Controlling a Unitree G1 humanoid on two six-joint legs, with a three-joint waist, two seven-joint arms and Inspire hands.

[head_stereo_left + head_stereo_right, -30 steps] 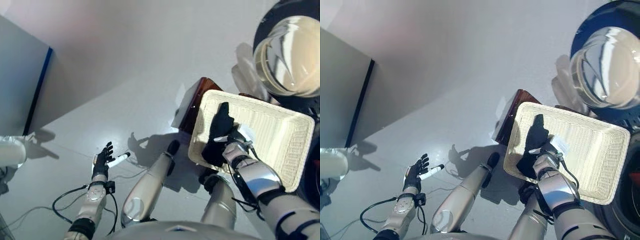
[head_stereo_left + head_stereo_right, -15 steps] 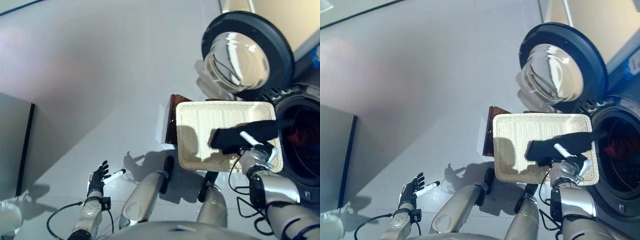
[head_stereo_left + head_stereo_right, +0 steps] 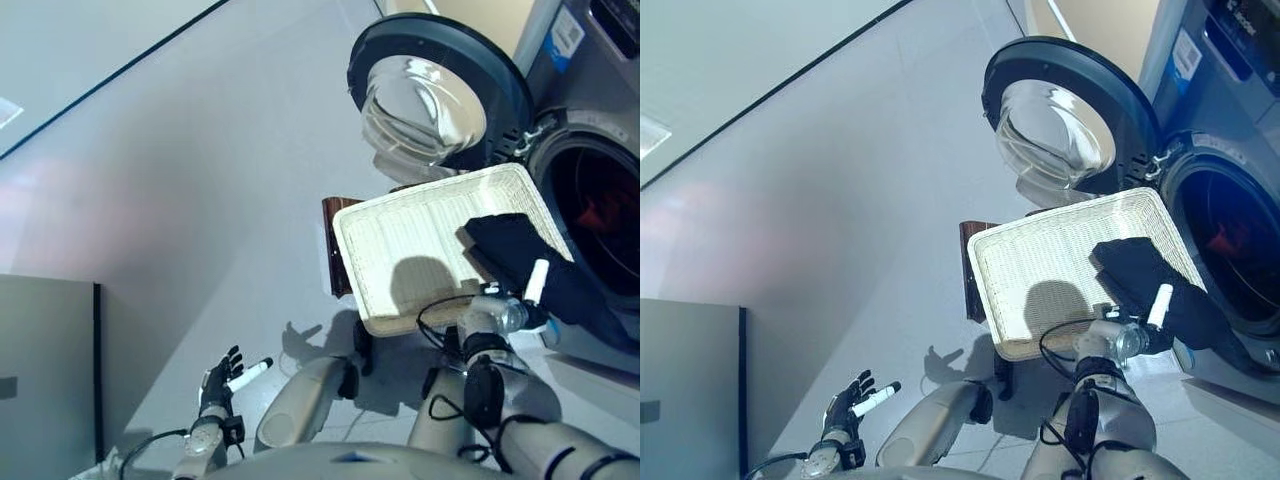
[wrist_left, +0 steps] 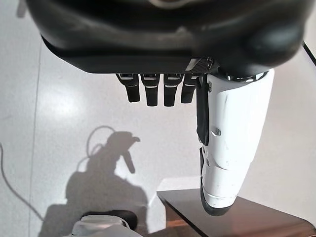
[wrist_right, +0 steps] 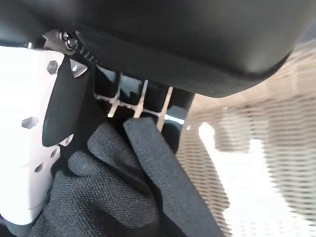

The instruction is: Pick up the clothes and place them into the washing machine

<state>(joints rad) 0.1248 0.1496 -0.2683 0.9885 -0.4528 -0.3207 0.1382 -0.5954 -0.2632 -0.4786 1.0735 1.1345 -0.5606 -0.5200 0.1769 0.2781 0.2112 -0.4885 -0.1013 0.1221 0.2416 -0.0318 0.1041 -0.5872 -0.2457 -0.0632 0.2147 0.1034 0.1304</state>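
Note:
A black garment [image 3: 520, 255] hangs from my right hand [image 3: 495, 312] over the end of the wicker basket [image 3: 400, 235] that lies by the washing machine. My fingers are curled into the cloth, which also shows in the right wrist view [image 5: 113, 197] beside the white thumb [image 5: 24, 123]. The garment's far end drapes over the basket's rim toward the machine's open drum [image 3: 595, 200]. Something red [image 3: 600, 215] lies inside the drum. My left hand [image 3: 222, 375] is low over the floor, open and empty, with its fingers [image 4: 148, 91] straight.
The machine's round door [image 3: 430, 85] stands open behind the basket. The basket rests on a dark brown box [image 3: 335, 245]. A grey panel [image 3: 50, 370] stands at the left. Light grey floor [image 3: 200, 200] spreads to the left of the basket.
The camera has swung toward the machine. My right hand has carried the black garment from the basket's near side across to the end by the drum. The left hand stays open.

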